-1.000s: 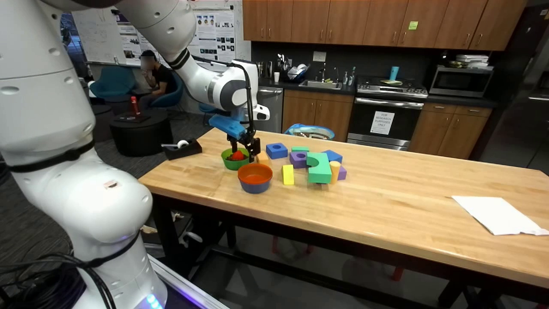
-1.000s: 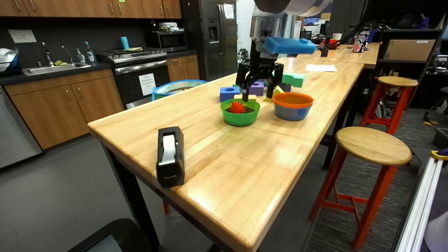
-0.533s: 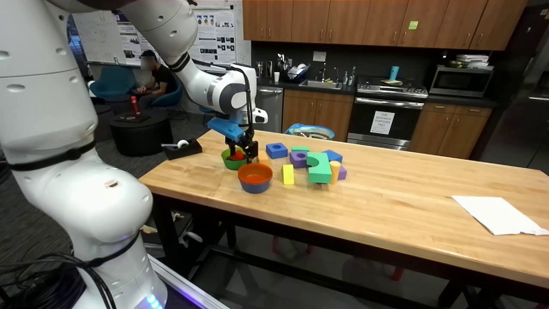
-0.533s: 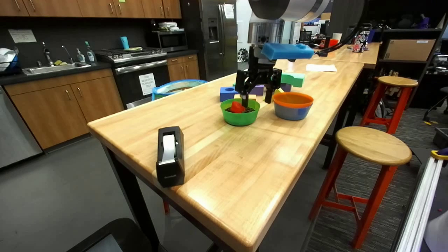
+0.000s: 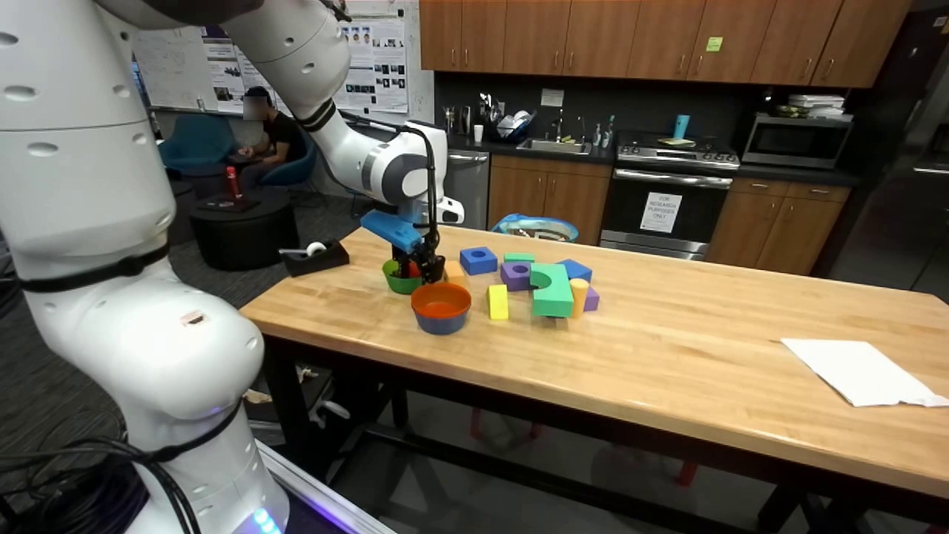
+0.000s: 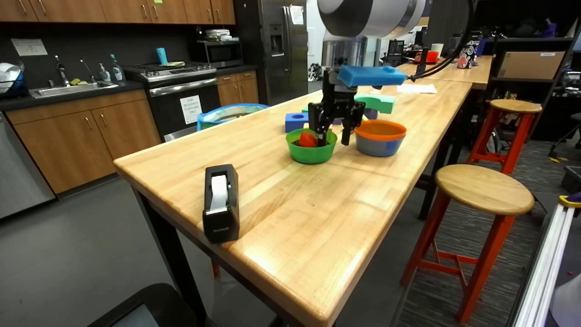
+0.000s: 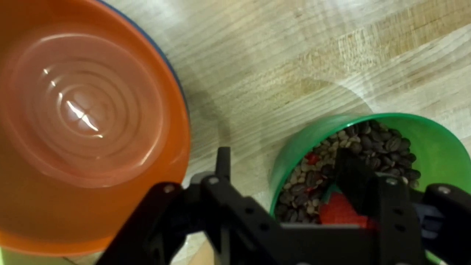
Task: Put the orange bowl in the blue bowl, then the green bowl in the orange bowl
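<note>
The small round green plastic bowl [image 6: 311, 157] stands upright on the light wooden table [image 5: 667, 319], holding dark and pale beans [image 7: 390, 146] and a red piece [image 6: 308, 140]. The black jaws of the white robot arm [image 5: 311, 44] point down and stand apart astride this bowl's wall: one reaches inside, beside the red piece, and the other hangs outside, on the side toward the round shallow orange plastic bowl [image 5: 441, 300]. Whether the inner one touches the beans cannot be told. The orange bowl sits in the round light-blue plastic bowl [image 6: 379, 147], and this pair stands near the green bowl without touching it. Close by the green bowl, in an exterior view, lies a light-orange block [image 5: 455, 275]; a little farther from it are a blue block with a round hole [image 5: 480, 265] and a yellow block [image 5: 497, 302]. Farther off from the green bowl come a purple block with a hole [image 5: 513, 282], a green block with a rounded notch [image 5: 557, 297] and an orange cylinder [image 5: 578, 300]. A black tape dispenser [image 6: 221, 225] stands away from the green bowl on the side opposite the blocks.
</note>
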Tool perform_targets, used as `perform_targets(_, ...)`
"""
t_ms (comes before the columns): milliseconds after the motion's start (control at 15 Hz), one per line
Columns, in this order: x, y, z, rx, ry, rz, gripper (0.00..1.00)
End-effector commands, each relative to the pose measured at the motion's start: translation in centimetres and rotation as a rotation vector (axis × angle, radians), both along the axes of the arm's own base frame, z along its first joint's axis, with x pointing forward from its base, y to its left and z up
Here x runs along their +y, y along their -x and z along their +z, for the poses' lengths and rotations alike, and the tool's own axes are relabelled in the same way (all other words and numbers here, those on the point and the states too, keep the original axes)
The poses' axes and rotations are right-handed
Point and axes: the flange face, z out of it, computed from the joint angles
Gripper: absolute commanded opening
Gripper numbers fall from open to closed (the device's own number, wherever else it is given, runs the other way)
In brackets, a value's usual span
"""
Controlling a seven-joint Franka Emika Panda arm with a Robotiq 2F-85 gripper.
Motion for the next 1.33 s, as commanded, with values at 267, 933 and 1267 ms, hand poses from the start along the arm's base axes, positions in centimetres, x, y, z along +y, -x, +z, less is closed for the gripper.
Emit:
perform_targets(267, -0.4, -1.0, -0.4, 0.018, -0.025, -0.032, 0.09)
perform_targets(933, -0.5, -1.7, 0.5, -0.006, -0.042, -0.044, 0.02)
perform_targets(1267, -0.6, -1.5, 1.0, -0.014, -0.078, -0.05, 0.02)
